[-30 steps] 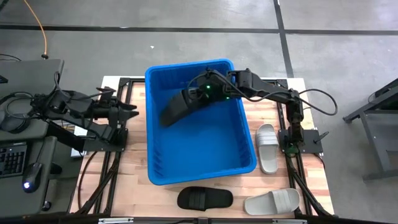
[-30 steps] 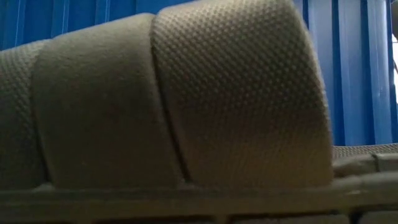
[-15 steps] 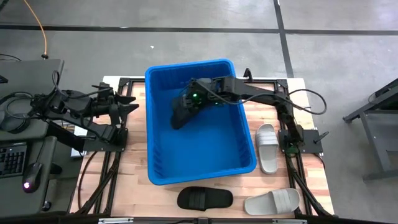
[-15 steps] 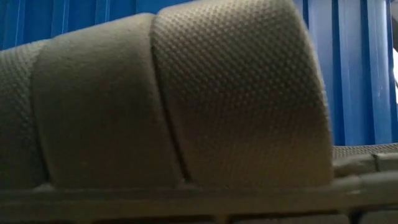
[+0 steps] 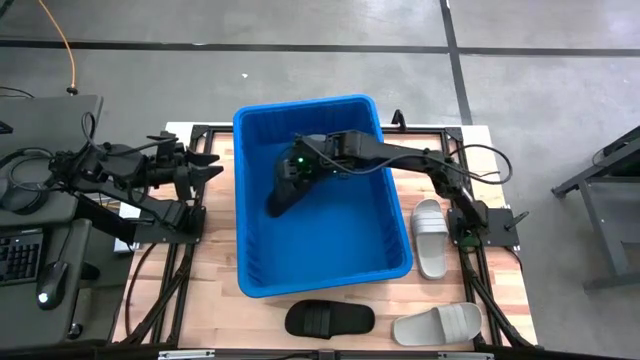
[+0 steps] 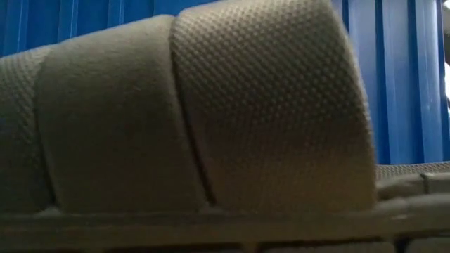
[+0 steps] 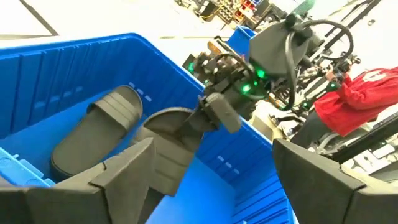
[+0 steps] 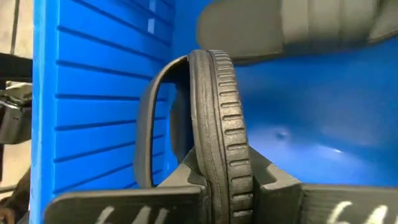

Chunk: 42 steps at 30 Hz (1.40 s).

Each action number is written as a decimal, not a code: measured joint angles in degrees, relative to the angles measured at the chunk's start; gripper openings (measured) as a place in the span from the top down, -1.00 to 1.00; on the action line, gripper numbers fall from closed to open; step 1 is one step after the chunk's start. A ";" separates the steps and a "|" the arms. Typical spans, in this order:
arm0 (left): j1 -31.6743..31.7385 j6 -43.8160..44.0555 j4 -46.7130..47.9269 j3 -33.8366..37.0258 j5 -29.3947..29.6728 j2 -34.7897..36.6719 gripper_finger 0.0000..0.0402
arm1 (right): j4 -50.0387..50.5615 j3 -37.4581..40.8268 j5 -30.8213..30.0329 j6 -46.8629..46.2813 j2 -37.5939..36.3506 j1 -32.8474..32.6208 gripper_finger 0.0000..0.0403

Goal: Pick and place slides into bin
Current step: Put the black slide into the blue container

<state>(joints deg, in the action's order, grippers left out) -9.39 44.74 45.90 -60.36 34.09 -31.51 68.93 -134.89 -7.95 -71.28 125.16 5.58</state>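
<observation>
The right tool is being held inside the bin, its fingers clamped on the edge of a black slide. In the right wrist view that black slide is being gripped on edge, sole rim pinched between the two fingers, strap turned toward the ribbed blue wall. It is being carried tilted, toe down toward the bin floor, close to the wall nearest the left arm. A second black slide is lying flat on the bin floor beside it, seen from the left wrist.

The left tool is being kept off to the side, outside the bin, with its fingers spread apart and nothing between them.

On the desk, three more slides are being left out: a light grey slide just beside the bin's right wall, another grey slide at the front right corner, and a black slide in front of the bin. The low view is being almost filled by a textured strap, probably the front black slide's, with the blue wall behind it.
</observation>
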 joint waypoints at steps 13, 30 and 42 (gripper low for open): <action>0.00 -1.48 0.05 0.00 0.90 0.18 -0.54 | 6.16 -0.11 2.75 -0.69 4.50 0.64 0.92; 0.00 -2.50 0.06 0.00 1.53 0.22 -0.54 | 11.42 0.00 4.91 0.45 4.77 1.50 0.79; 0.00 -2.50 0.08 0.00 1.53 0.22 -0.54 | 14.21 0.07 3.96 2.11 4.76 2.63 0.55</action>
<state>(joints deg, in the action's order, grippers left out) -9.39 42.24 45.98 -60.36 35.62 -31.29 83.15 -134.82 -3.99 -69.16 129.92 8.22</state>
